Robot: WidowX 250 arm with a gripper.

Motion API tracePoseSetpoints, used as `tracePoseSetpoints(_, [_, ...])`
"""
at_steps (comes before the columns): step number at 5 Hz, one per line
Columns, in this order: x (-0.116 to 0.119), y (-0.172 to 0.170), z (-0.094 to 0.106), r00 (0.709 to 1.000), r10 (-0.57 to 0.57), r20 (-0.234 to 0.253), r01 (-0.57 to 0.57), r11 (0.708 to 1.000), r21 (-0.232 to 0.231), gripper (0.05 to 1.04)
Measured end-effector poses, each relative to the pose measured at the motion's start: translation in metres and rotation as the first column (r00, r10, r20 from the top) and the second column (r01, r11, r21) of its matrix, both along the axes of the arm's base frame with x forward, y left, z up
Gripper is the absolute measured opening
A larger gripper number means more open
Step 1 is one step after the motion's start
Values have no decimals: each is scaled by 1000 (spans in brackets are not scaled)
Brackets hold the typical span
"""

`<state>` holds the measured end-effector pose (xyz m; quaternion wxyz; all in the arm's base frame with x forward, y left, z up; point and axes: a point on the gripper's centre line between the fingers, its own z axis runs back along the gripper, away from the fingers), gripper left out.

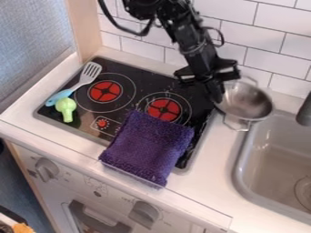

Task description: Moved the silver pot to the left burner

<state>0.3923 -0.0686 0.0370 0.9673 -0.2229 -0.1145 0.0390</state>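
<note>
A toy kitchen: a black stovetop (85, 120) with red burners (163, 109), oven knobs (144, 214) below, a grey sink (242, 166) alongside and white wall tiles (280, 21) behind.

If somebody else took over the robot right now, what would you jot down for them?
Gripper: at the silver pot's stove-side edge; whether it has hold is unclear.
Pot: right of the stove, near the sink.
Done: gripper at the pot.
Left: get the pot onto the left burner; probably watch the spatula close beside it.
</note>
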Motion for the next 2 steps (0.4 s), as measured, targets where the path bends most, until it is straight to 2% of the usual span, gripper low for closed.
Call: tracePoseSetpoints(2, [4, 31, 36, 997, 42, 70, -42, 999, -11, 72])
